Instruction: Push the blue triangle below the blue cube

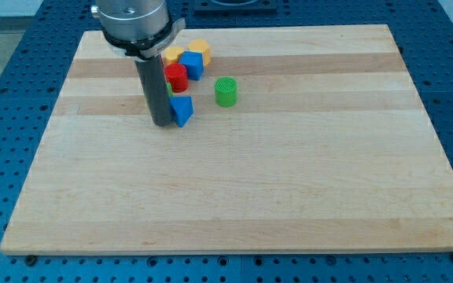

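The blue triangle (182, 110) lies on the wooden board (234, 181) in its upper left part. My tip (161, 123) rests on the board right beside the triangle, touching or nearly touching its left side. The blue cube (193, 65) sits above the triangle, toward the view's top, in a tight cluster with other blocks. The rod hides part of that cluster.
A red block (176, 77) lies just left of the blue cube. Two yellow blocks (200, 50) (172, 54) sit at the cluster's top. A green sliver (169, 91) shows behind the rod. A green cylinder (226, 92) stands to the right of the triangle.
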